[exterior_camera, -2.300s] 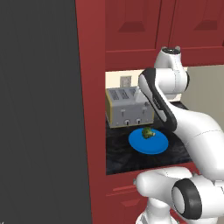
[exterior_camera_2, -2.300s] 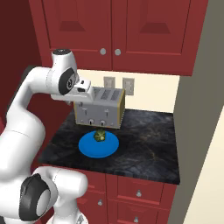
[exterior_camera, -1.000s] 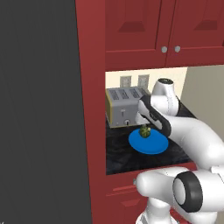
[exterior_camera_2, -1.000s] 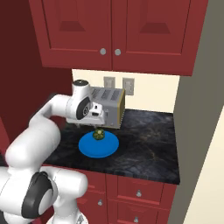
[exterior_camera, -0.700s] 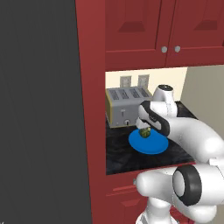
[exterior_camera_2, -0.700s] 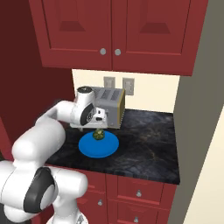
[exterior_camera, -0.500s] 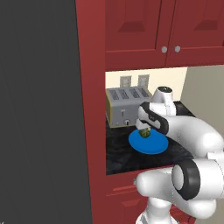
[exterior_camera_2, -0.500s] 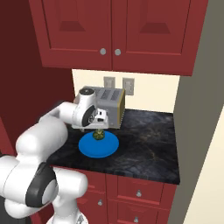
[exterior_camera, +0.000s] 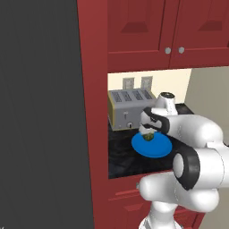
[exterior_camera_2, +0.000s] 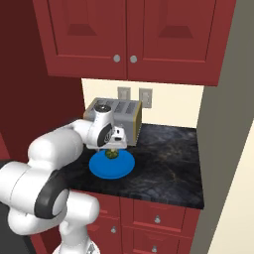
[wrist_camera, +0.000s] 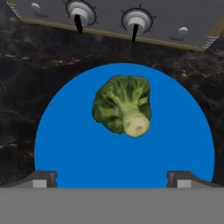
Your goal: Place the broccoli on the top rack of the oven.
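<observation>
The toaster [exterior_camera_2: 115,119] is sitting on the dark counter [exterior_camera_2: 168,163] just behind the blue plate [wrist_camera: 183,131], and the gripper [wrist_camera: 111,178] is hanging directly above that plate with its fingers spread wide apart and nothing between them. The broccoli [wrist_camera: 124,109] is lying on its side on the plate, nearer the toaster than the plate's middle, stalk end pointing toward the camera. Risk, as a judgement: the rounded, lopsided floret is liable to roll or squirt out if the fingers close off-centre on the head, and a descent too far back could be clipping the toaster front.

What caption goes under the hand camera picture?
Open gripper above a broccoli on a blue plate, toaster behind.
</observation>
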### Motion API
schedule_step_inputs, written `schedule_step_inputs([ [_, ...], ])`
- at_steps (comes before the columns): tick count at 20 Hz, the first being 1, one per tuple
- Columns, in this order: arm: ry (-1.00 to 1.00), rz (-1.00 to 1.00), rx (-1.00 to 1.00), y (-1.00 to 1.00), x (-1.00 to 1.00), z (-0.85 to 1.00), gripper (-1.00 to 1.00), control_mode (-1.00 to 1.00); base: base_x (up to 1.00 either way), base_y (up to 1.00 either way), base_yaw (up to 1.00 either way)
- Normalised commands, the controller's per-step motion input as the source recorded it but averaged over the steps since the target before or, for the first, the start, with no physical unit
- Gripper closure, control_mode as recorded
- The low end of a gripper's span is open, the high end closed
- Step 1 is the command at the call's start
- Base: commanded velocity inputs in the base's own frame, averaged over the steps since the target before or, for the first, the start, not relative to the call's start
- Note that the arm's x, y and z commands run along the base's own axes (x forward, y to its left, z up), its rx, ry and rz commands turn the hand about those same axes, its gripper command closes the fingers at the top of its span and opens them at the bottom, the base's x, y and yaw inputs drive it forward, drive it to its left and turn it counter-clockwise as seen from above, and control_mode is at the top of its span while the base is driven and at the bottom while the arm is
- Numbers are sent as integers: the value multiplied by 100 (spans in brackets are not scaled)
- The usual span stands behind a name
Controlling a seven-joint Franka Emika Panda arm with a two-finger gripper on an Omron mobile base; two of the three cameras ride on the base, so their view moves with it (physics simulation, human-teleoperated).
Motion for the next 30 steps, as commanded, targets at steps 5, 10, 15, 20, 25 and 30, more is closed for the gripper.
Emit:
schedule_step_inputs([
  [5, -4, 0, -1, 0, 24, -19, -100, -100, 0, 0, 0],
  [10, -6, 0, 0, -5, 11, -17, -100, -100, 0, 0, 0],
  [15, -6, 0, 0, -1, 14, -24, -100, -100, 0, 0, 0],
  [20, -4, 0, 0, 0, 19, -14, -100, -100, 0, 0, 0],
  [25, -1, 0, 0, 0, 24, 0, -100, -100, 0, 0, 0],
  [30, -2, 0, 0, 0, 21, -5, -100, -100, 0, 0, 0],
])
